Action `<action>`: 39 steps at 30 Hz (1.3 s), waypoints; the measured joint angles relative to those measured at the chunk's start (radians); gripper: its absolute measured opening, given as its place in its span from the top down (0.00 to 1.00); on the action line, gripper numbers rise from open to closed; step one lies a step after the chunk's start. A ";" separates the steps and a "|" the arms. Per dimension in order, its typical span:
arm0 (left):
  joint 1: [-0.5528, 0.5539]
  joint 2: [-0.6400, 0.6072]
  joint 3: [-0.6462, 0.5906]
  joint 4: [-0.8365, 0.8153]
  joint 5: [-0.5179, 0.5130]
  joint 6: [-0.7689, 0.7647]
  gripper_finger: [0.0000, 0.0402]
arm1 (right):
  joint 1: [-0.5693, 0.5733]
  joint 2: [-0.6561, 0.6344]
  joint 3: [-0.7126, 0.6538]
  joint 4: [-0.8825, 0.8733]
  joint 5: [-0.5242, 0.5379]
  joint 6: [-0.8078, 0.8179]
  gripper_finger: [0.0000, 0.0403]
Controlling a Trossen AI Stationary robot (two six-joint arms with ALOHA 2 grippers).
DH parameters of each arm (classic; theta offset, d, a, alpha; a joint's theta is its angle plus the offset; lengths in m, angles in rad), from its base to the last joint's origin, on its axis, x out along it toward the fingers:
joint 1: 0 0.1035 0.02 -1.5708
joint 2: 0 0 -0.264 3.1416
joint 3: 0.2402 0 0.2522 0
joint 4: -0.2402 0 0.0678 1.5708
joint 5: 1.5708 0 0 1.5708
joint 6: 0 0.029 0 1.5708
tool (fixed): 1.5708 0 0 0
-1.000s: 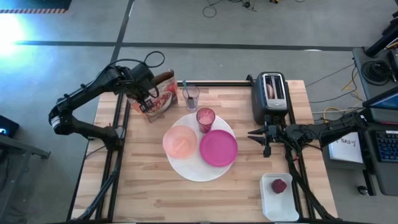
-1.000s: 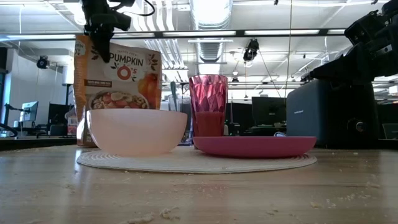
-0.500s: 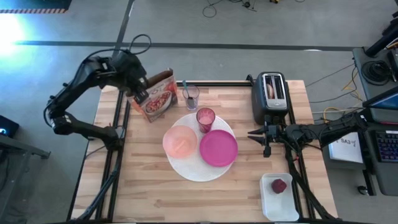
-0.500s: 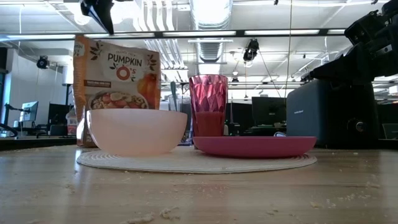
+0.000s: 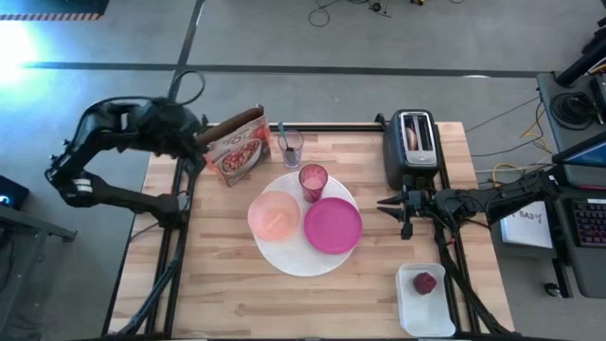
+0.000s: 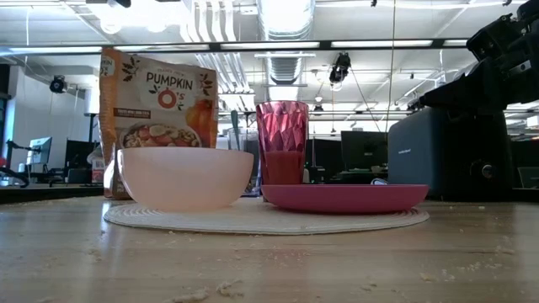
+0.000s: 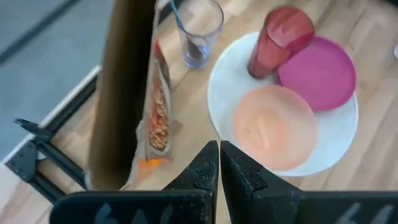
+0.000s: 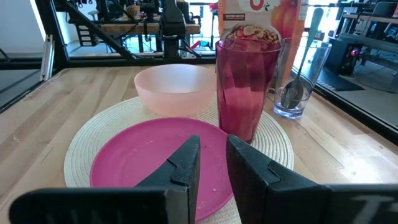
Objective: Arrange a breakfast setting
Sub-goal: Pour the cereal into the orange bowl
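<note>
The round white placemat (image 5: pixel 289 254) lies mid-table. On it rest the peach bowl (image 5: pixel 275 215), the magenta plate (image 5: pixel 332 225) and the pink cup (image 5: pixel 313 180). The teal-handled spoon (image 5: pixel 281 131) stands in a clear glass (image 5: pixel 291 149) behind them. The bagel (image 5: pixel 410 135) sits in the black toaster's (image 5: pixel 415 156) slot. The small red fruit (image 5: pixel 424 282) lies in a white tray (image 5: pixel 409 308) at the near right. My left gripper (image 7: pixel 219 152) is shut and empty, raised beyond the table's left edge (image 5: pixel 197 142). My right gripper (image 8: pixel 211 152) is slightly open and empty, right of the plate (image 5: pixel 386 206).
The colourful cereal bag (image 5: pixel 237 150) stands upright on its base at the far left, close to my left gripper. The toaster stands at the far right, just behind my right gripper. Bare wood lies along the table's near side (image 5: pixel 284 303).
My left gripper has risen from the cereal bag's top, out of the low view, and drawn back toward the table's left edge. The bag stays standing where it was. My right arm has kept still.
</note>
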State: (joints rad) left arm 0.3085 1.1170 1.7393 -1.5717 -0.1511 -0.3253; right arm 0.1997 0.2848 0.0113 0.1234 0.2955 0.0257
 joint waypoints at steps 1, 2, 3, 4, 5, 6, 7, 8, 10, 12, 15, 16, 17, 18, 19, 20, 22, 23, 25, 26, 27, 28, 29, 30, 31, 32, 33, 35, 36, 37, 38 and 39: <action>-0.018 -0.014 0.000 0.000 -0.028 -0.022 1.00 | 0.000 0.000 0.000 0.000 0.000 0.000 0.83; -0.035 -0.026 -0.002 0.000 -0.056 -0.045 1.00 | 0.000 0.000 0.000 0.000 0.000 0.000 0.83; -0.051 -0.040 -0.007 0.000 -0.082 -0.069 1.00 | 0.000 0.000 0.000 0.000 0.000 0.000 0.83; -0.067 -0.053 -0.014 0.000 -0.105 -0.094 1.00 | 0.000 0.000 0.000 0.000 0.000 0.000 0.83; -0.080 -0.065 -0.025 0.000 -0.126 -0.118 1.00 | 0.000 0.000 0.000 0.000 0.000 0.000 0.83; -0.091 -0.078 -0.040 0.001 -0.141 -0.140 1.00 | 0.000 0.000 0.000 0.000 0.000 0.000 0.83; -0.100 -0.092 -0.061 0.001 -0.153 -0.164 1.00 | 0.000 0.000 0.000 0.000 0.000 0.000 0.83; -0.108 -0.107 -0.087 0.001 -0.158 -0.187 1.00 | 0.000 0.000 0.000 0.000 0.000 0.000 0.83; -0.117 -0.134 -0.149 0.001 -0.162 -0.227 1.00 | 0.000 0.000 0.000 0.000 0.000 0.000 0.83; -0.125 -0.159 -0.225 0.000 -0.163 -0.265 1.00 | 0.000 0.000 0.000 0.000 0.000 0.000 0.83; -0.127 -0.192 -0.339 0.001 -0.163 -0.325 1.00 | 0.000 0.000 0.000 0.000 0.000 0.000 0.83; -0.127 -0.203 -0.373 0.005 -0.163 -0.345 1.00 | 0.000 0.000 0.000 0.000 0.000 0.000 0.83; -0.127 -0.215 -0.405 0.012 -0.162 -0.359 1.00 | 0.000 0.000 0.000 0.000 0.000 0.000 0.83; -0.127 -0.227 -0.433 0.014 -0.157 -0.371 1.00 | 0.000 0.000 0.000 0.000 0.000 0.000 0.83; -0.127 -0.239 -0.459 0.017 -0.155 -0.382 1.00 | 0.000 0.000 0.000 0.000 0.000 0.000 0.83; -0.127 -0.250 -0.483 0.017 -0.154 -0.392 1.00 | 0.000 0.000 0.000 0.000 0.000 0.000 0.83; -0.127 -0.269 -0.531 0.021 -0.136 -0.400 1.00 | 0.000 0.000 0.000 0.000 0.000 0.000 0.83; -0.127 -0.277 -0.552 0.025 -0.125 -0.402 1.00 | 0.000 0.000 0.000 0.000 0.000 0.000 0.83; -0.127 -0.290 -0.589 0.046 -0.118 -0.402 1.00 | 0.000 0.000 0.000 0.000 0.000 0.000 0.83; -0.127 -0.296 -0.606 0.057 -0.119 -0.402 1.00 | 0.000 0.000 0.000 0.000 0.000 0.000 0.83; -0.127 -0.301 -0.619 0.069 -0.119 -0.402 1.00 | 0.000 0.000 0.000 0.000 0.000 0.000 0.83; -0.127 -0.305 -0.630 0.084 -0.120 -0.402 1.00 | 0.000 0.000 0.000 0.000 0.000 0.000 0.83; -0.127 -0.309 -0.638 0.099 -0.122 -0.402 1.00 | 0.000 0.000 0.000 0.000 0.000 0.000 0.83; -0.127 -0.313 -0.646 0.112 -0.123 -0.402 1.00 | 0.000 0.000 0.000 0.000 0.000 0.000 0.83; -0.127 -0.316 -0.652 0.121 -0.124 -0.402 1.00 | 0.000 0.000 0.000 0.000 0.000 0.000 0.83; -0.127 -0.317 -0.656 0.130 -0.124 -0.402 1.00 | 0.000 0.000 0.000 0.000 0.000 0.000 0.83; -0.127 -0.317 -0.657 0.135 -0.126 -0.402 1.00 | 0.000 0.000 0.000 0.000 0.000 0.000 0.83; -0.127 -0.314 -0.658 0.137 -0.142 -0.400 1.00 | 0.000 0.000 0.000 0.000 0.000 0.000 0.83; -0.127 -0.313 -0.658 0.140 -0.153 -0.400 1.00 | 0.000 0.000 0.000 0.000 0.000 0.000 0.83; -0.127 -0.312 -0.658 0.145 -0.155 -0.400 1.00 | 0.000 0.000 0.000 0.000 0.000 0.000 0.83; -0.127 -0.311 -0.659 0.155 -0.156 -0.402 0.99 | 0.000 0.000 0.000 0.000 0.000 0.000 0.83; -0.127 -0.311 -0.659 0.171 -0.157 -0.408 0.98 | 0.000 0.000 0.000 0.000 0.000 0.000 0.83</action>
State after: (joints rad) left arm 0.1818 0.8055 1.0801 -1.4006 -0.3077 -0.7336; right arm 0.2001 0.2847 0.0113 0.1234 0.2951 0.0257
